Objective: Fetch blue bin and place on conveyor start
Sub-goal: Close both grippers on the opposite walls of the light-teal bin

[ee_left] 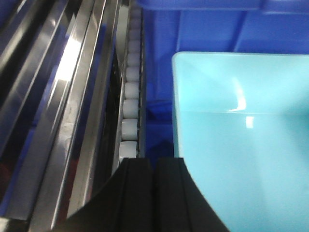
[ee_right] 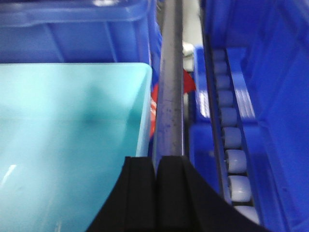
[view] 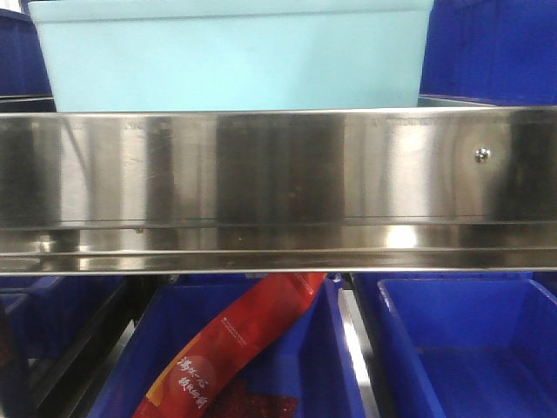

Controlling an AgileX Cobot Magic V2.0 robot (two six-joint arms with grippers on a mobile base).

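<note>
Inspector: Where is the blue bin (view: 235, 52)?
Assessor: Front view, 12 o'clock, on the stainless-steel rack (view: 278, 174); a dark blue crate (view: 470, 366) sits at 5 o'clock.
Inspector: And the grippers?
Assessor: Left gripper (ee_left: 154, 193) and right gripper (ee_right: 157, 193) are both clenched beside the bin's walls, apparently grasping nothing.

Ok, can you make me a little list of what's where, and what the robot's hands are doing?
blue bin: on the upper level, behind the steel rail
below: dark blue crates, one holding a red packet
left gripper: fingers together, beside the bin's edge
right gripper: fingers together, beside the bin's other edge
conveyor rollers: on both sides of the bin
</note>
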